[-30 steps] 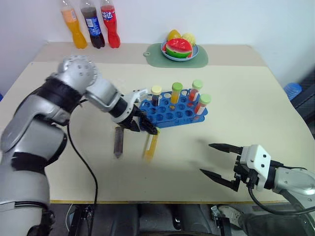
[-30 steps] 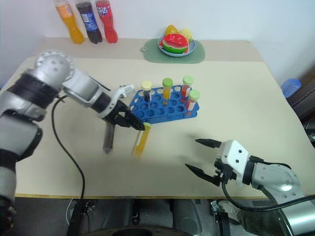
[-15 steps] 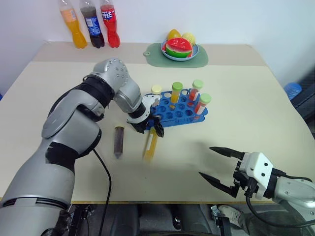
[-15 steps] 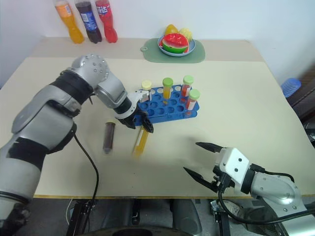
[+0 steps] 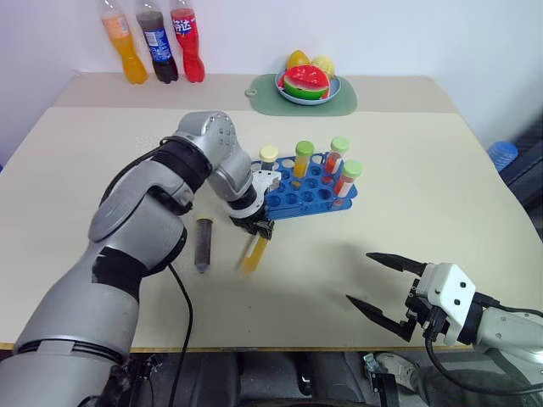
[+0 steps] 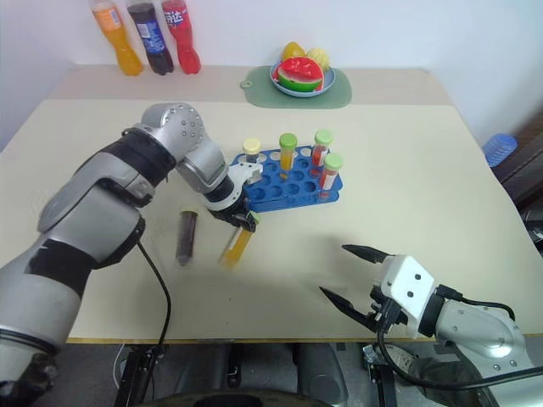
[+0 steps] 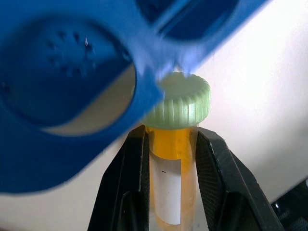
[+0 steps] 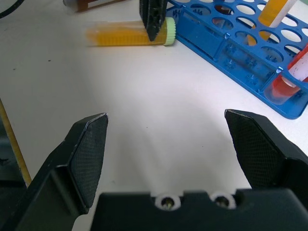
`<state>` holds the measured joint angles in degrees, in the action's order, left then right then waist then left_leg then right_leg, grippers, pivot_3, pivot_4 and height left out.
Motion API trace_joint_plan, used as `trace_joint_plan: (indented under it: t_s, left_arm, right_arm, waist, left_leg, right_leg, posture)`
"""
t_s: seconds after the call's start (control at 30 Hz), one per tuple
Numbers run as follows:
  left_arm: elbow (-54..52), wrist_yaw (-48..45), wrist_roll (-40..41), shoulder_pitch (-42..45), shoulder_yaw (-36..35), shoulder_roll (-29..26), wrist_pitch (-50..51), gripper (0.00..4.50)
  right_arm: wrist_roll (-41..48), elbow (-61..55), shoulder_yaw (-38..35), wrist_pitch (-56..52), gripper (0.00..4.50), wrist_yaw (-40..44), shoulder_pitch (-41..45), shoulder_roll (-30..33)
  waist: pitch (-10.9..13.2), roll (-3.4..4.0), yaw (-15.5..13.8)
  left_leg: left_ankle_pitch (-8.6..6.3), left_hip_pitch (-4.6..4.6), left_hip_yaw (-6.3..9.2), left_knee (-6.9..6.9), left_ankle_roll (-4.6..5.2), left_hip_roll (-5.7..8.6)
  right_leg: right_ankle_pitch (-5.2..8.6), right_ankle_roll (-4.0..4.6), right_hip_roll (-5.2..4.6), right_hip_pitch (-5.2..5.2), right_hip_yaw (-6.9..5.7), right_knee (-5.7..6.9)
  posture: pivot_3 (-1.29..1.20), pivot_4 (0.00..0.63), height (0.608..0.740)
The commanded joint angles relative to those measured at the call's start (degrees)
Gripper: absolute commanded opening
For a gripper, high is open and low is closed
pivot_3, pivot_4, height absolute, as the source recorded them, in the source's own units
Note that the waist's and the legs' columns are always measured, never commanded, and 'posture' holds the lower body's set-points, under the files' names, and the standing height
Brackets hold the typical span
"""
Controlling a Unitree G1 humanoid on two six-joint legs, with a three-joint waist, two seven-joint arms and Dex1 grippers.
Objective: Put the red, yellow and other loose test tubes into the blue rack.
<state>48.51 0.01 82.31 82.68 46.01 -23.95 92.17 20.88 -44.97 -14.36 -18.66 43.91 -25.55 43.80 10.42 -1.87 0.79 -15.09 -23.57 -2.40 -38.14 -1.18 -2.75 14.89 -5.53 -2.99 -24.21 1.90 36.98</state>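
Observation:
A yellow test tube (image 5: 251, 254) with a pale green cap (image 7: 180, 103) lies on the table just in front of the blue rack (image 5: 293, 202). My left gripper (image 5: 261, 229) points down and is shut on it near the cap, one black finger (image 7: 127, 178) on each side. A dark brown tube (image 5: 204, 243) lies loose to its left. Several capped tubes, red (image 5: 338, 158) and yellow (image 5: 303, 160) among them, stand in the rack. My right gripper (image 5: 359, 277) hovers open near the table's front right, holding nothing.
Three soda bottles (image 5: 155, 44) stand at the back left. A plate of fruit (image 5: 307, 85) sits on a green mat at the back centre. The table's front edge runs just below my right gripper.
My left gripper has come down a little onto the yellow tube's cap end and shut on it. The right gripper has stayed in place.

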Motion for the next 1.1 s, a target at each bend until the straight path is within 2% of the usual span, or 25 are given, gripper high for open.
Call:
trace_joint_plan:
  t_s: [0.03, 0.13, 0.2, 0.23, 0.3, 0.37, 0.47, 0.6, 0.67, 0.77, 0.97, 1.1]
  left_arm:
    - [-8.9, -5.2, 7.5, 0.3, 3.3, -7.6, 0.3, 0.78]
    - [-19.2, -10.7, 10.5, -1.7, 3.3, -15.0, 0.3, 0.78]
    - [-36.7, -23.3, 2.9, -7.7, -4.1, -21.1, -4.5, 0.78]
    - [-41.7, -26.1, 0.9, -9.9, -6.9, -23.3, -4.4, 0.78]
    - [-47.6, -32.3, -3.3, -13.2, -10.5, -25.9, -7.7, 0.78]
    - [-53.2, -40.8, -10.7, -17.0, -12.8, -27.7, -16.7, 0.78]
    - [-54.4, -45.7, -17.4, -22.8, -20.6, -24.1, -29.7, 0.78]
    - [-51.3, -41.2, -30.5, -29.1, -29.7, -13.5, -51.2, 0.78]
    - [-47.7, -39.9, -39.3, -30.3, -30.8, -8.3, -62.9, 0.78]
    - [-41.9, -44.0, -45.0, -31.9, -32.3, -2.0, -74.1, 0.78]
    - [-30.0, -49.2, -53.3, -34.1, -33.1, 8.3, -88.8, 0.78]
    - [-25.7, -51.1, -56.3, -34.7, -34.1, 11.0, -91.6, 0.78]
  right_arm:
    - [0.4, -0.5, -1.0, 0.0, 4.31, 0.4, 0.9, 0.4]
    - [0.3, 0.4, -0.9, 0.2, 4.31, 0.9, 1.6, 0.4]
    - [0.1, 1.4, -0.1, 0.4, 4.31, 1.0, 2.6, 0.2]
    - [0.0, 1.9, 0.4, 0.5, 4.31, 1.0, 3.3, 0.0]
    - [-0.1, 2.8, 1.1, 0.7, 4.31, 1.0, 4.3, -0.2]
    - [-0.3, 3.7, 1.8, 1.0, 4.31, 1.0, 5.2, -0.5]
    - [-0.5, 4.6, 2.7, 1.2, 4.31, 0.4, 6.5, -1.2]
    - [-0.7, 4.8, 2.8, 1.1, 4.31, -1.6, 7.2, -3.2]
    - [-1.0, 4.8, 2.4, 1.0, 4.31, -3.6, 7.3, -4.9]
    - [-2.2, 5.0, 2.3, 1.5, 4.31, -5.9, 7.5, -6.8]
    - [-4.7, 4.5, 2.9, 2.0, 4.31, -9.2, 6.6, -9.3]
    - [-5.1, 3.8, 2.6, 1.9, 4.31, -9.9, 5.9, -9.9]
  waist:
    - [0.0, 0.02, 0.0]
    - [0.0, 0.03, -0.1]
    - [0.0, 0.09, -0.1]
    - [0.0, 0.08, -0.1]
    - [0.0, 0.05, -0.3]
    - [0.0, 0.06, -0.5]
    - [0.0, 0.08, -1.1]
    - [0.0, 0.06, -1.6]
    - [0.0, 0.02, -1.6]
    - [0.0, 0.05, -1.5]
    - [-0.1, 0.09, -1.5]
    - [-0.1, 0.09, -1.4]
  left_leg:
    - [0.0, 0.01, 0.0, 0.01, 0.0, -0.01]
    - [0.0, 0.01, -0.01, 0.04, 0.0, -0.03]
    - [0.0, 0.01, -0.03, 0.03, -0.01, -0.03]
    - [0.01, 0.02, -0.11, 0.05, -0.01, -0.03]
    - [0.04, 0.0, -0.14, 0.04, -0.08, -0.03]
    - [0.07, -0.01, -0.16, 0.0, -0.12, -0.01]
    - [0.07, 0.05, -0.2, -0.04, -0.13, 0.0]
    - [0.08, 0.04, -0.19, -0.11, -0.13, 0.02]
    - [0.08, 0.04, -0.19, -0.11, -0.12, 0.04]
    - [0.08, 0.05, -0.21, -0.1, -0.12, 0.04]
    - [0.07, 0.09, -0.23, -0.1, -0.11, 0.02]
    - [0.07, 0.09, -0.24, -0.1, -0.1, 0.02]
  right_leg:
    - [0.0, 0.0, 0.0, 0.0, 0.0, 0.01]
    - [0.0, 0.01, 0.0, -0.03, 0.01, 0.04]
    - [0.0, 0.01, -0.01, -0.03, 0.01, 0.04]
    - [0.01, 0.03, -0.04, -0.05, 0.06, 0.03]
    - [0.02, 0.04, -0.05, -0.04, 0.07, 0.03]
    - [0.02, 0.05, -0.06, -0.03, 0.07, 0.03]
    - [0.01, 0.08, -0.07, 0.05, 0.08, 0.01]
    - [0.01, 0.08, -0.06, 0.12, 0.12, 0.0]
    - [0.01, 0.06, -0.06, 0.15, 0.14, -0.04]
    - [-0.01, 0.04, -0.02, 0.15, 0.18, -0.04]
    - [-0.02, 0.01, 0.05, 0.15, 0.24, -0.02]
    - [-0.1, -0.14, 0.06, 0.14, 0.28, -0.02]
  posture:
    - [0.0, 0.15, 0.74]
    - [0.0, 0.15, 0.74]
    - [0.0, 0.15, 0.74]
    - [0.0, 0.15, 0.74]
    - [0.0, 0.15, 0.74]
    - [0.0, 0.15, 0.74]
    - [0.0, 0.15, 0.74]
    - [0.0, 0.15, 0.74]
    - [0.0, 0.15, 0.74]
    - [0.0, 0.15, 0.74]
    - [0.0, 0.15, 0.74]
    - [0.0, 0.15, 0.74]
